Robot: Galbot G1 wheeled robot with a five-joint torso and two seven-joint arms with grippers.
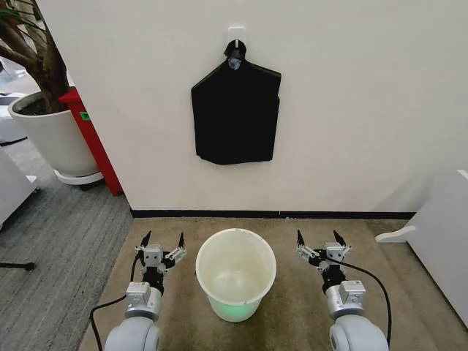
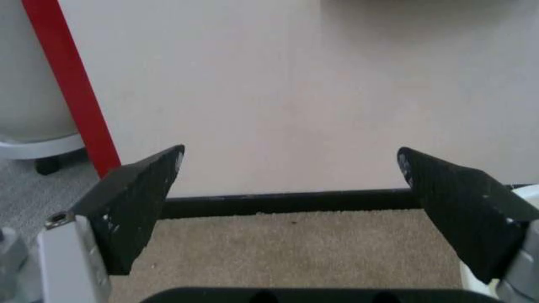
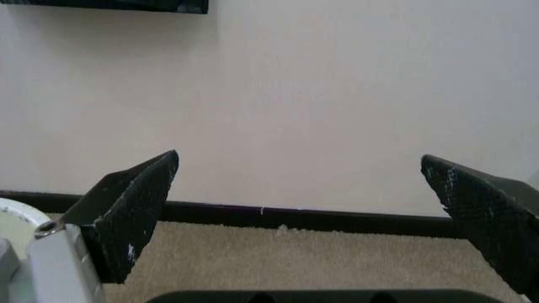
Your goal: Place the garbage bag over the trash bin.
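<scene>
So this looks like the very start, nothing's been picked up yet. The small round white plastic trash bin [image 1: 235, 272] sits on the tan carpet [image 1: 292, 322] right in front of the robot, open top, no liner in it. Left of the bin, just beside its rim, is the left gripper [image 1: 162, 242], fingers spread wide and holding nothing. Right of the bin, a bit further off, the right gripper [image 1: 321, 240] is the same deal: spread apart, nothing between the fingers.

The only black plastic around is the flat black bag bundle [image 1: 235, 110] hanging from a white wall hook [image 1: 235, 33], on the wall well behind and above the bin. I can't spot a loose single garbage bag anywhere.

My guess: step in hand is fetching a bag. That calls for reaching up from the bin to the hanging plastic and pinching one thin layer, which is slippery and floppy, so the grip needs to be clean.
</scene>
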